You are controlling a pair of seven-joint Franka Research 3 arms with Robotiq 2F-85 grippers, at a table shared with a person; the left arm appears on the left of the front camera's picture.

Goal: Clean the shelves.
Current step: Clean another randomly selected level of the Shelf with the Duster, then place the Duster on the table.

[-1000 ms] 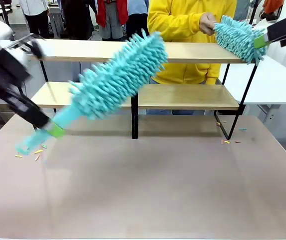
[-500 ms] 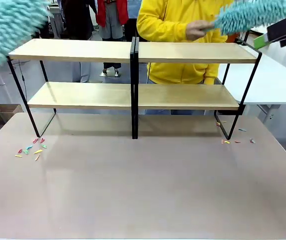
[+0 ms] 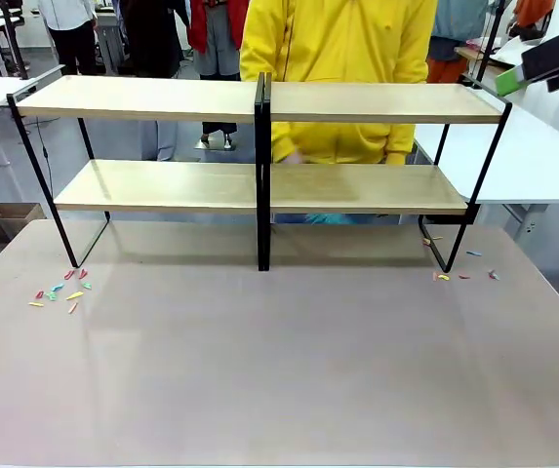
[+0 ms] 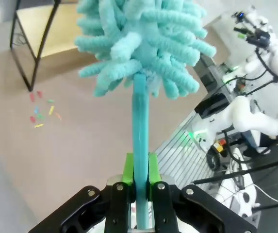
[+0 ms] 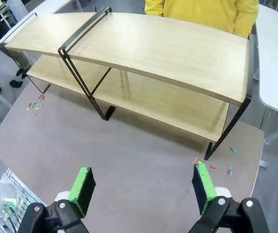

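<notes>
The shelves (image 3: 259, 102) stand at the far side of the table, two light wooden tiers on a black frame with a centre post; both boards look bare. My left gripper (image 4: 139, 187) is shut on the handle of a teal fluffy duster (image 4: 141, 46), held high at the table's near left, well away from the rack. My right gripper (image 5: 142, 188) hangs open and empty above the table in front of the shelves (image 5: 168, 51). In the front view it juts in at the top right (image 3: 518, 74), beside the upper board's right end.
A person in a yellow top (image 3: 338, 39) stands right behind the rack. Small coloured scraps lie on the tabletop by the left leg (image 3: 59, 292) and the right leg (image 3: 459, 276). White tables (image 3: 533, 161) flank the rack.
My left gripper swung the duster up and out of the front view to the left. The person held a second duster above the upper right board and took it out of sight.
</notes>
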